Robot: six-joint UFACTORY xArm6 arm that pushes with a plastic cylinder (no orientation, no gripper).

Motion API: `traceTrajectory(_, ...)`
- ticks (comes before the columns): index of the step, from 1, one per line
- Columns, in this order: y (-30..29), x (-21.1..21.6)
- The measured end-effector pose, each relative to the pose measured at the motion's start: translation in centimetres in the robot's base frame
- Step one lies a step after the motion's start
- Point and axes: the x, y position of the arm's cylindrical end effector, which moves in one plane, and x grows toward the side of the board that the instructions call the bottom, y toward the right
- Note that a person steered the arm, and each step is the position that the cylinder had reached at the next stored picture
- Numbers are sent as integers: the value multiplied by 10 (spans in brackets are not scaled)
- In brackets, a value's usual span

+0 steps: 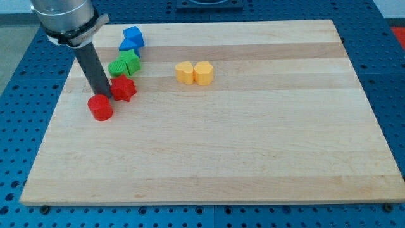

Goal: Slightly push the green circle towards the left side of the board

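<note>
Eight small blocks sit on the wooden table [253,158], most of them bunched near its top-left corner. No gripper is fitted: the arm ends in a dark rod, so nothing is open, closed or held. My tip [104,97] comes down at a slant from the view's top left and ends just above the red cylinder [100,107], touching it or nearly so; the rod hides the exact contact. The red star [124,88] lies just to the right of the tip, close beside the rod.

Above the red star are two green blocks pressed together. The left one [118,68] is the lower and rounder, and I take it for the green circle, though its shape is hard to make out; the right green block [131,61] looks more angular. The green circle is up and to the right of my tip, apart from it, with the rod passing just to its left.

Two blue blocks touch each other at the top of the cluster: a lower blue block [128,45] resting against the green pair, and an upper blue block [134,35] near the table's top edge.

Two yellow blocks [194,73] stand side by side, touching, well to the right of the cluster.
</note>
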Motion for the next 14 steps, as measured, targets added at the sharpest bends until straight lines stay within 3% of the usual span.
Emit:
traceTrajectory(1, 3, 0)
traceTrajectory(3, -66, -21)
traceTrajectory(6, -5, -42)
traceTrajectory(11, 1, -41)
traceTrajectory(12, 8, -22)
traceTrajectory(14, 85, -17)
